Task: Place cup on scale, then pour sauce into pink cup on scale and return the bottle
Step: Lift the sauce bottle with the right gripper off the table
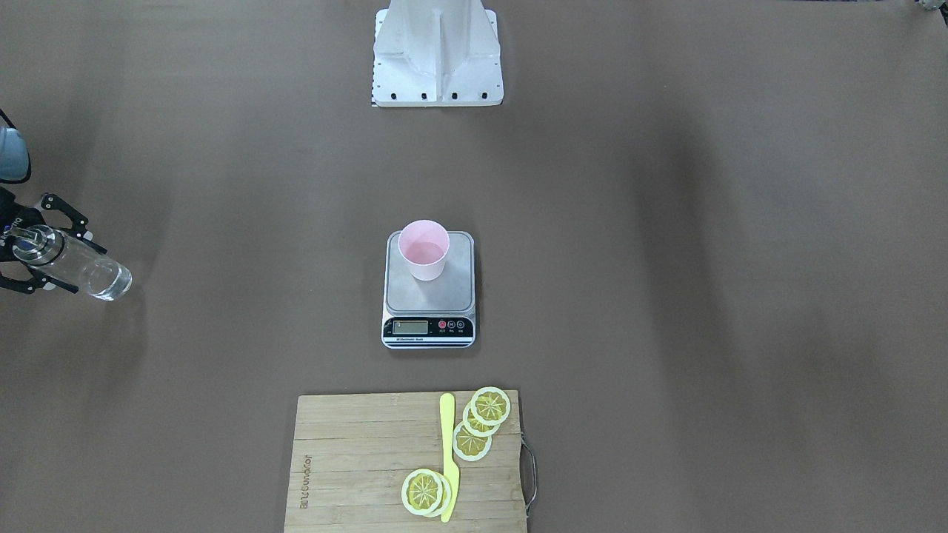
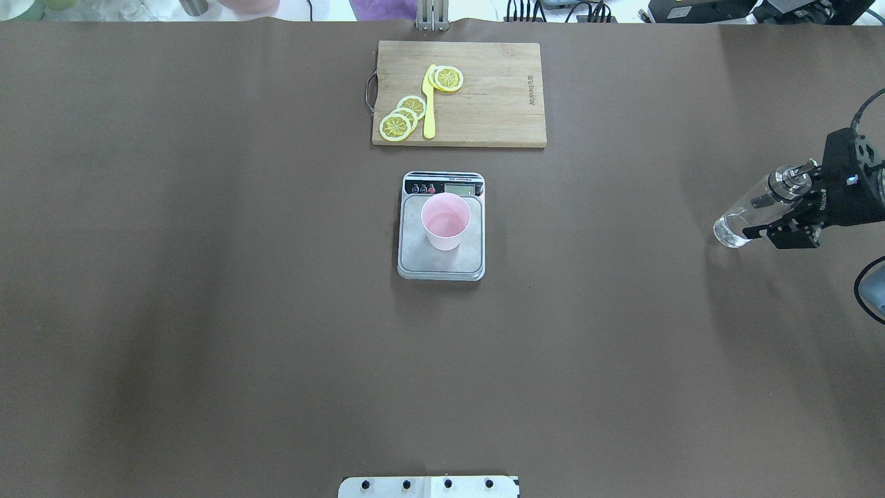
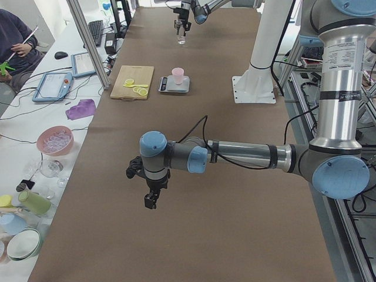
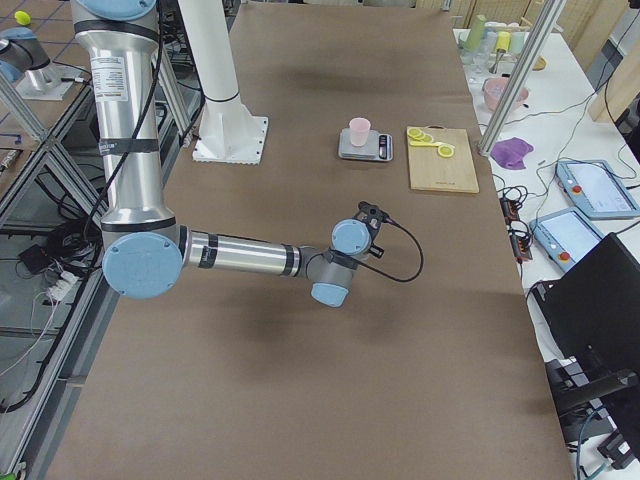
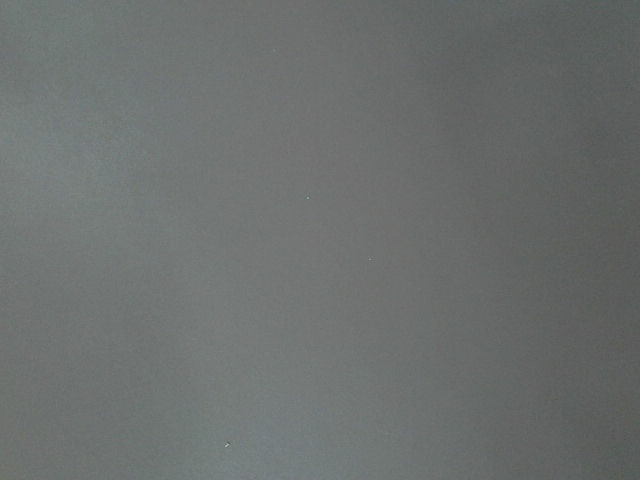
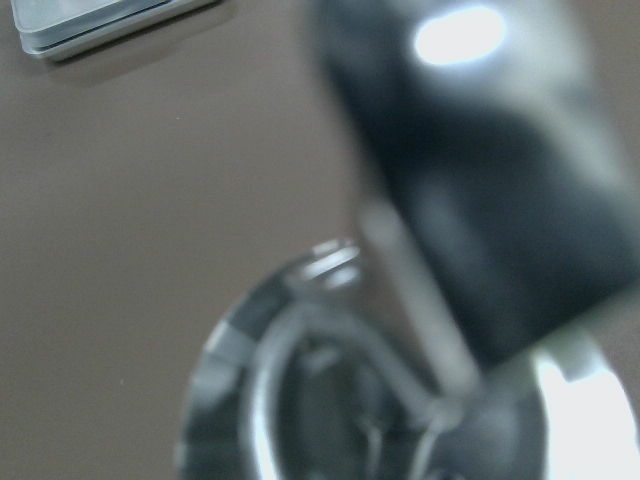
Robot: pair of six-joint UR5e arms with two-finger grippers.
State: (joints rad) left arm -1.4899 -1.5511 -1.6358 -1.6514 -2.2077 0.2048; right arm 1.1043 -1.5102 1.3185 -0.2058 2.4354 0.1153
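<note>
Bottle (image 2: 750,216) clasped in right pincer (image 2: 758,217) (well apart from scale (image 2: 415,261), cup (image 2: 446,223) standing on it); left pincer (image 3: 151,199): empty, whether open or closed cannot tell.

Opposite steep views, both over scale (image 1: 429,297)

site: robotics lab | evidence: teach pendants (image 4: 597,188), aluminium frame posts (image 3: 89,44)

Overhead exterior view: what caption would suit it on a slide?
The pink cup stands on the scale while the right gripper holds the bottle far aside.
</note>
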